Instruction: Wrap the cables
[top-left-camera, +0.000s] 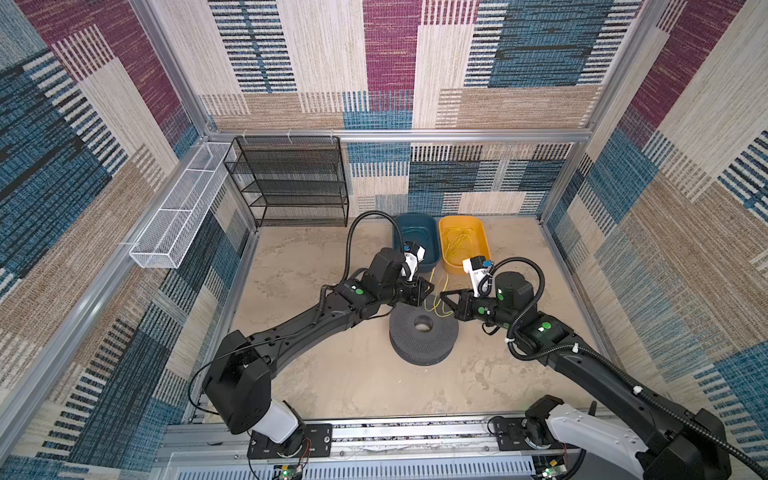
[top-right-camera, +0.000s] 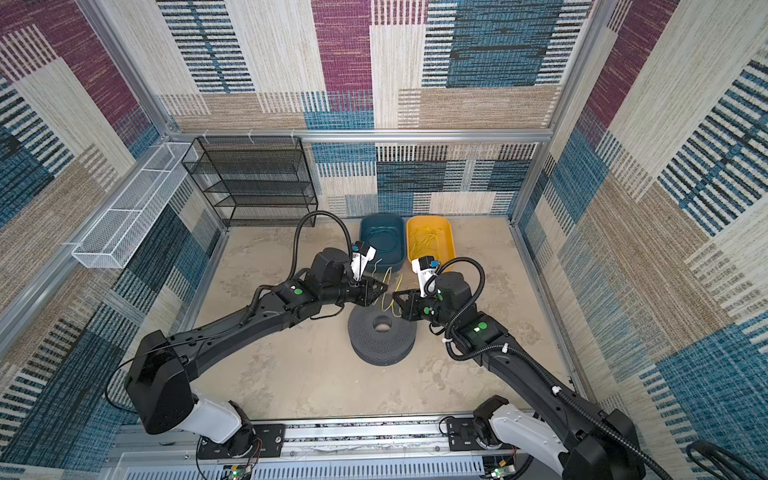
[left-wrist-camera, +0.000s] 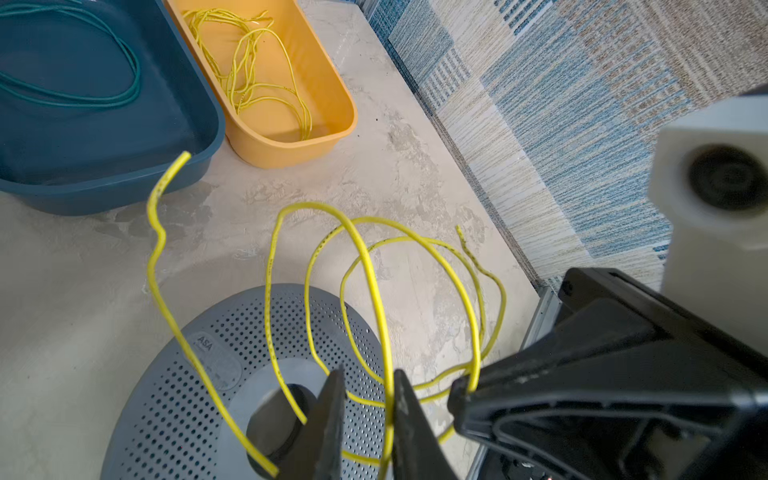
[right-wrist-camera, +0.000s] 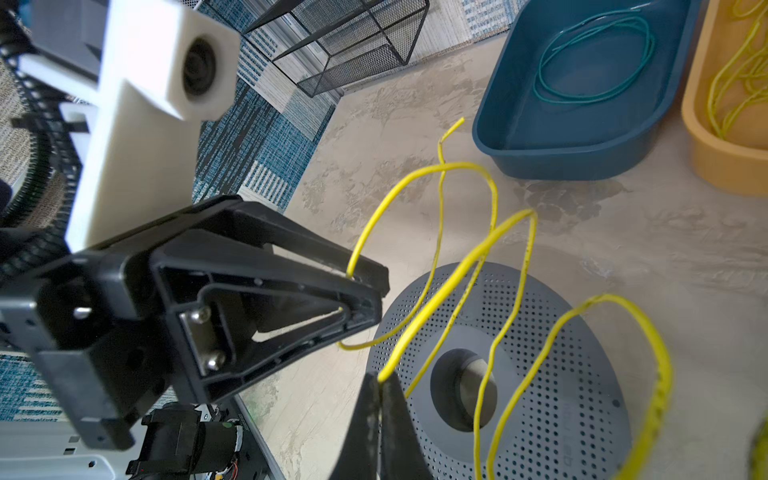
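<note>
Left arm (top-left-camera: 291, 328): stretched from near rail toward centre, forearm low.
Left gripper (left-wrist-camera: 370, 372): pointed rightward, jaws narrowly parted.
Right arm (top-left-camera: 602, 365): stretched toward centre, elbow raised.
Right gripper (right-wrist-camera: 377, 377): facing left gripper, tips near, pinched on yellow cable (left-wrist-camera: 385, 332).

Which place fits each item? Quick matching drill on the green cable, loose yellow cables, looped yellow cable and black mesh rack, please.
1 green cable
2 loose yellow cables
3 looped yellow cable
4 black mesh rack

A pinched in right hand
B in yellow tub
C against back wall
D in blue tub

Pairs: 1-D, 2-B, 3-A, 4-C
</note>
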